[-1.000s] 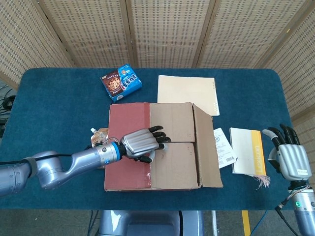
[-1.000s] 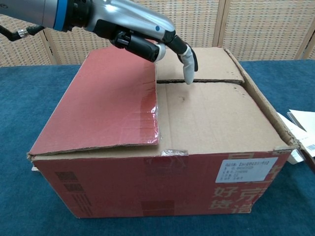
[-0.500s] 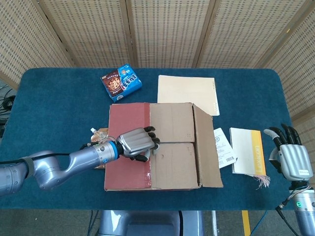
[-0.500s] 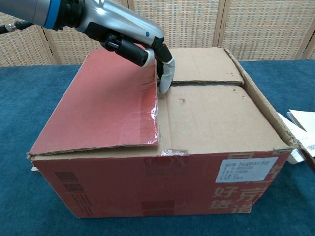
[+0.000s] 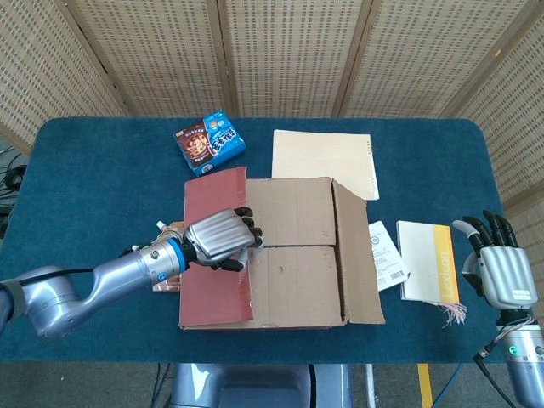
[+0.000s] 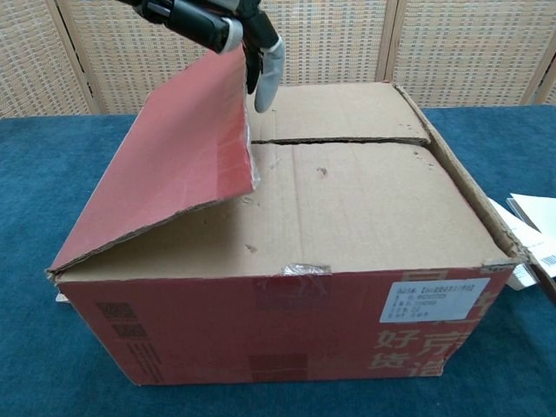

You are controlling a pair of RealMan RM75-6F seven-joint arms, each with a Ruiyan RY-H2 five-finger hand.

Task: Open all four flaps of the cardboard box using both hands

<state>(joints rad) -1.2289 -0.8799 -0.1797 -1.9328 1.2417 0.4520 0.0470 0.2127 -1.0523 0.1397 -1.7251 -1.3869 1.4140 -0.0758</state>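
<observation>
Box: brown-and-red cardboard box (image 5: 293, 255) sits at the middle of the blue-covered table (image 5: 93, 170).
Red flap: the red outer flap (image 6: 165, 165) on the box's left side is tilted up off the top, hinged along the left edge.
Other flaps: two plain brown inner flaps (image 6: 365, 191) lie flat, meeting at a seam; the right outer flap (image 5: 355, 255) angles outward.
Left hand: the left hand (image 5: 219, 238) holds the free edge of the red flap, fingers (image 6: 265, 74) curled over and under it.
Right hand: the right hand (image 5: 497, 268) is beside the table's right edge, holding nothing, fingers apart and pointing toward the table's far side.
Box markings: white label (image 6: 439, 300) with barcode-like print, text too small to read; large pale Chinese characters printed below it on the red front.
Other items: blue snack packet (image 5: 210, 143) with Chinese lettering; beige folder (image 5: 323, 161); white-and-yellow booklet (image 5: 431, 261); printed white slip (image 5: 387, 255).
</observation>
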